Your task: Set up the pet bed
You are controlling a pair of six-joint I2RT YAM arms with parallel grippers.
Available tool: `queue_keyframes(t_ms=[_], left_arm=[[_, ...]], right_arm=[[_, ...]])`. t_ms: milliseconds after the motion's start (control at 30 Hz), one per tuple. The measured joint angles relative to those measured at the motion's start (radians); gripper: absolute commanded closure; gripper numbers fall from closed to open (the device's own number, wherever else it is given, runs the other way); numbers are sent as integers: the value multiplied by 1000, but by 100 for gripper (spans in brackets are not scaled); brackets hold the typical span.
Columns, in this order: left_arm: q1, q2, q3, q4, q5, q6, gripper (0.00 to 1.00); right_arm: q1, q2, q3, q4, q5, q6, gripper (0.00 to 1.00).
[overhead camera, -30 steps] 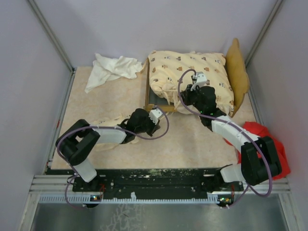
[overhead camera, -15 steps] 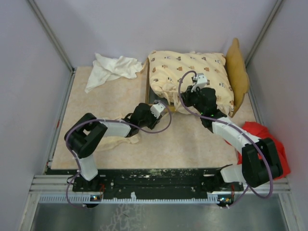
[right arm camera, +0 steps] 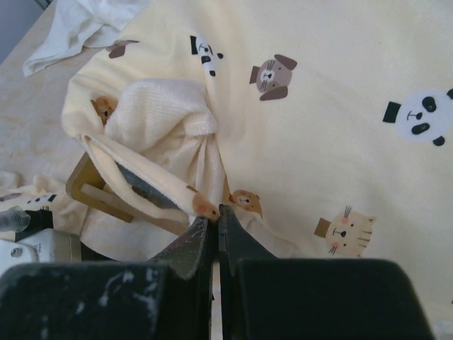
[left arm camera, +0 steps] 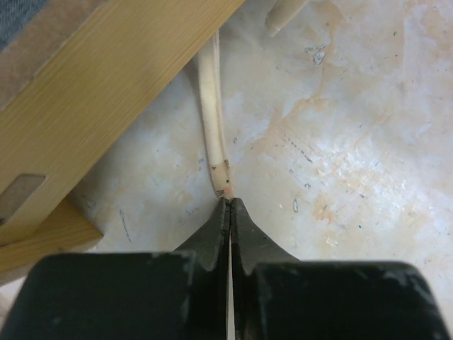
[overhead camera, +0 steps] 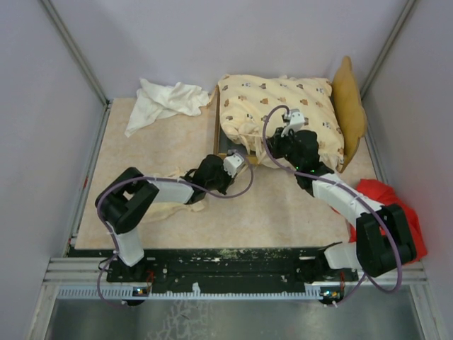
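Left gripper (left arm camera: 228, 204) closed on tie (left arm camera: 211, 106) tip, 12 o'clock: may slip. Right gripper (right arm camera: 214, 212) clamps a tie of the cushion (right arm camera: 340, 92): tugging could unseat it.

The cushion (overhead camera: 279, 113) is cream, printed with brown bears, black-and-white pandas and tan cats. The bed frame (overhead camera: 348, 106) around the cushion is light-yellow wood. Left of the cushion is a white cloth (overhead camera: 166, 103), near-right a red cloth (overhead camera: 396, 205). The worktop (overhead camera: 283, 212) is mottled beige.
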Motion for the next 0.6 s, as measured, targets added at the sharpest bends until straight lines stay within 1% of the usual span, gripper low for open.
queue_keyframes(t_ms=[133, 300, 467, 600], left_arm=[[-1, -45, -25, -49, -8, -27, 100], [-1, -166, -116, -109, -8, -91, 100], [-1, -206, -145, -118, 4, -162, 100], [-1, -249, -173, -120, 7, -230, 100]], right_arm=[[1, -17, -29, -4, -38, 24, 100], [26, -34, -74, -9, -121, 89, 100], [64, -25, -71, 35, -217, 207, 100], [104, 26, -43, 104, -275, 318, 100]])
